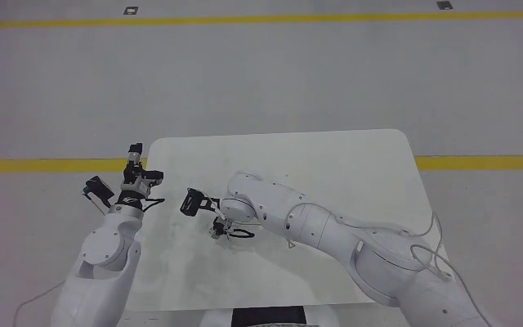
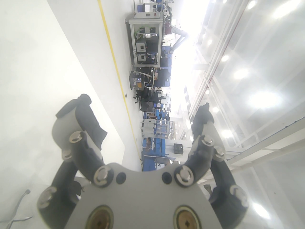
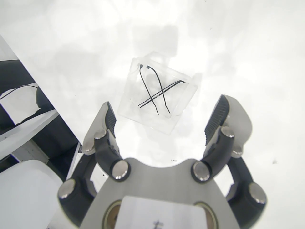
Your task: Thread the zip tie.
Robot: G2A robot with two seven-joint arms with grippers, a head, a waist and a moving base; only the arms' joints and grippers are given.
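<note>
Right gripper (image 3: 165,102) is spread wide and empty, hanging over the white table (image 1: 327,163) just short of a clear tray (image 3: 190,83). Zip ties (image 3: 152,96) lie inside the tray: four thin black ones as far as I can count, two with heads toward the far corner and two laid across them, making an X. None is lifted and none is threaded, so the task looks to be at its very start, with the pick not yet made.

Left gripper (image 2: 143,110) is also spread and holds nothing. It sits off the table's left edge, aimed out toward the room, well apart from the tray.

Step in hand, by my read: the right arm takes one tie out of the tray.
- Aim for a free end of a single tie, not the crossing point, or two may come up together.
- The tail ends near the tray's near wall look most reachable, but the wall may block a finger, so come in steep from above.
- The ties are thin and flat on the tray floor, so the fingertips need to close right at the floor. A miss is likely if they close high.
- The tray looks light and may slide or tip when nudged.
- Grip near the head or tail so the other end stays free for the left gripper to take for threading.
</note>
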